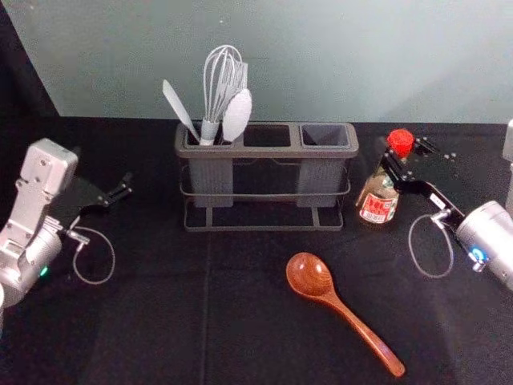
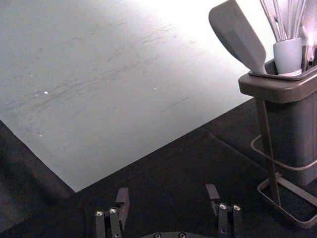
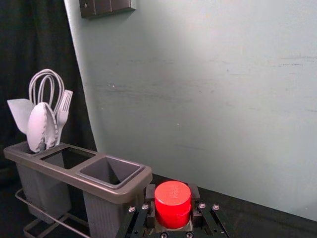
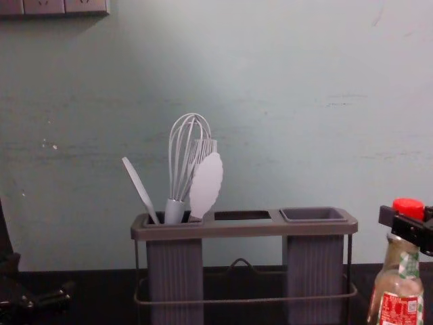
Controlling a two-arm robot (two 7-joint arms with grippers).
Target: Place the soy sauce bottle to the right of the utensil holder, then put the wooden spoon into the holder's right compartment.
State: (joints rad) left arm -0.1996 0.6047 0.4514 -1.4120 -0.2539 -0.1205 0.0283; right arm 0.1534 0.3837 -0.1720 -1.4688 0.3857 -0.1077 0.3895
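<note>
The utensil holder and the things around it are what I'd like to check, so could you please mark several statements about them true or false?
1. The soy sauce bottle is to the right of the utensil holder. True.
2. The wooden spoon stands in the right compartment. False: it lies on the table in front of the holder.
3. The whisk is in the left compartment. True.
4. The right gripper grips the bottle near its red cap. True.
5. The left gripper has its fingers pressed together. False: they are spread apart, with nothing between them.
</note>
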